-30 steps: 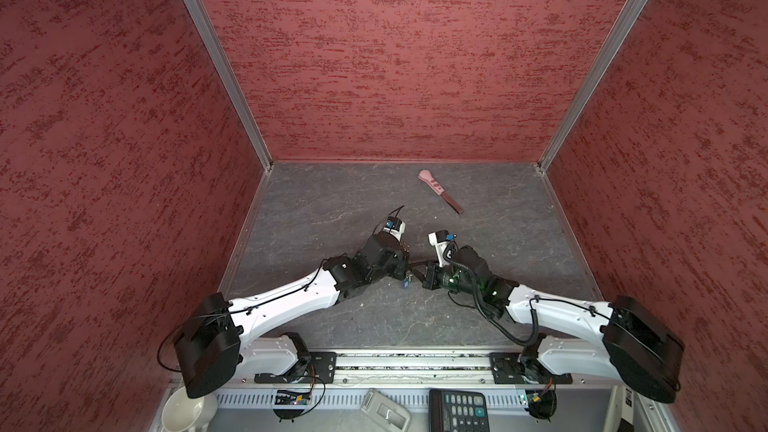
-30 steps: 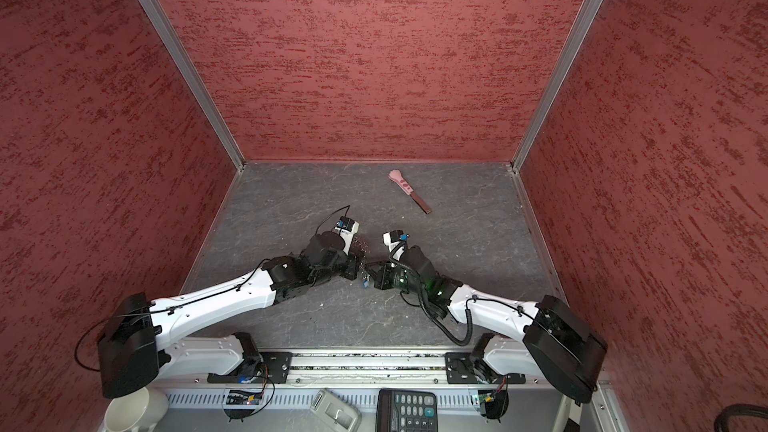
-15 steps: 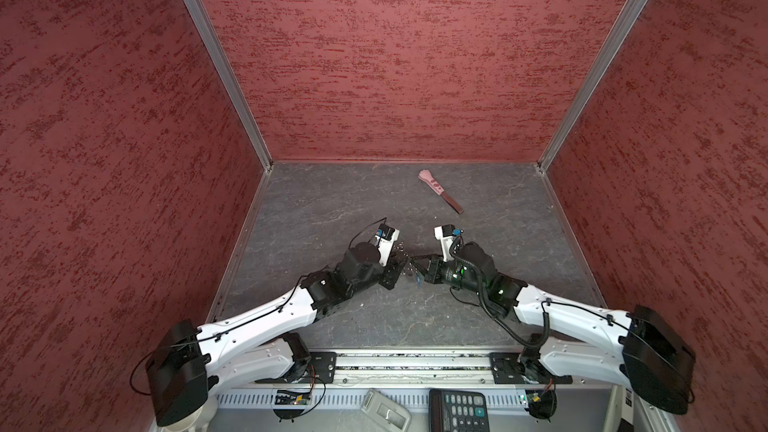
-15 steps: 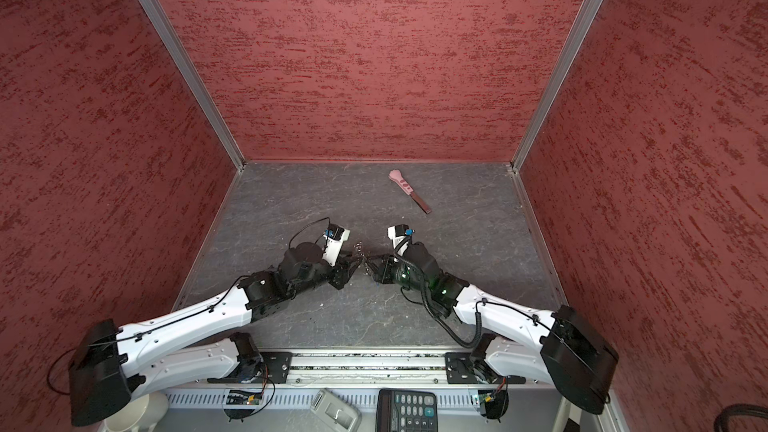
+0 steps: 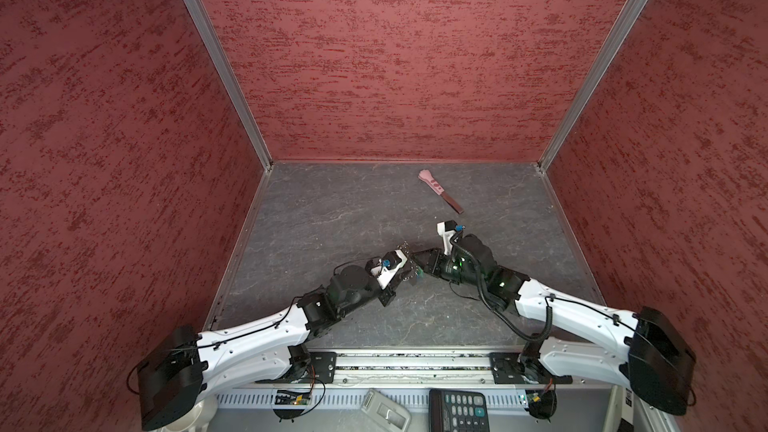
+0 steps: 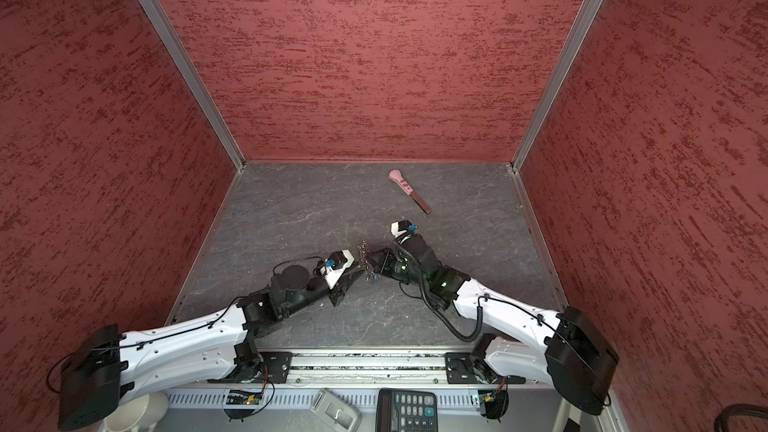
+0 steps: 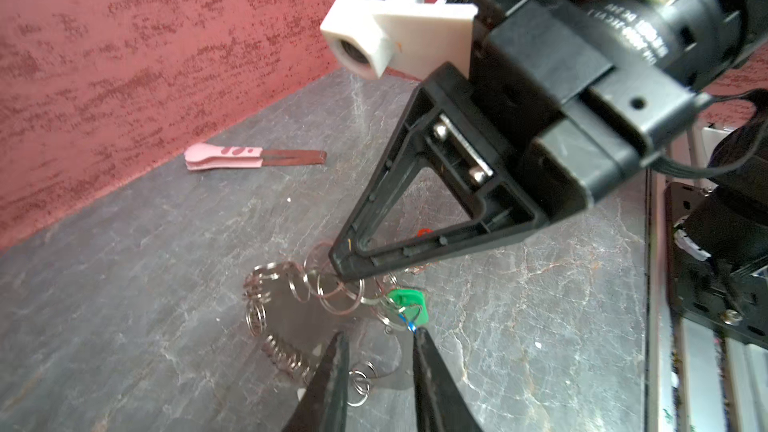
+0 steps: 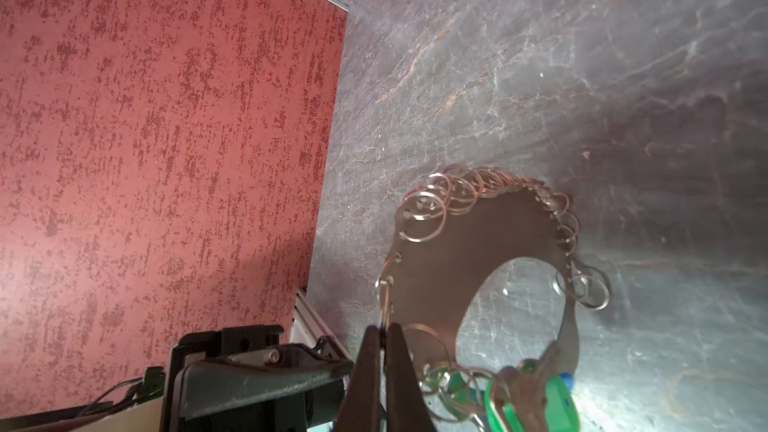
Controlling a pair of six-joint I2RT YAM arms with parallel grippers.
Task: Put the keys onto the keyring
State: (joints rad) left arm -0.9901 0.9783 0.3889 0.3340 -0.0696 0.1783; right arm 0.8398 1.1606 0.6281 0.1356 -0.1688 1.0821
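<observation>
The keyring [image 8: 478, 243] is a dark brown strap edged with silver rings. It hangs well above the floor, with my right gripper [image 8: 384, 332] shut on one of its rings. A green key [image 7: 409, 299] and a blue one [image 8: 565, 376] dangle from rings at its lower end. A red tag [image 7: 424, 232] peeks out behind the right finger. My left gripper [image 7: 378, 338] stands open right beside the keyring, the strap and a loose ring showing in the gap. One of its fingertips [image 7: 417, 332] is next to the blue bit by the green key. In both top views the two grippers meet at mid-floor [image 5: 413, 268].
A pink-handled tool [image 5: 436, 189] with a dark flat blade lies near the back wall. Red walls close in three sides. A calculator [image 5: 457, 409] and a grey device [image 5: 384, 411] sit below the front rail, off the floor.
My left gripper was shut a second ago and now stands open. Its arm has risen a little and drawn slightly back. The right gripper still holds the keyring in about the same spot.
</observation>
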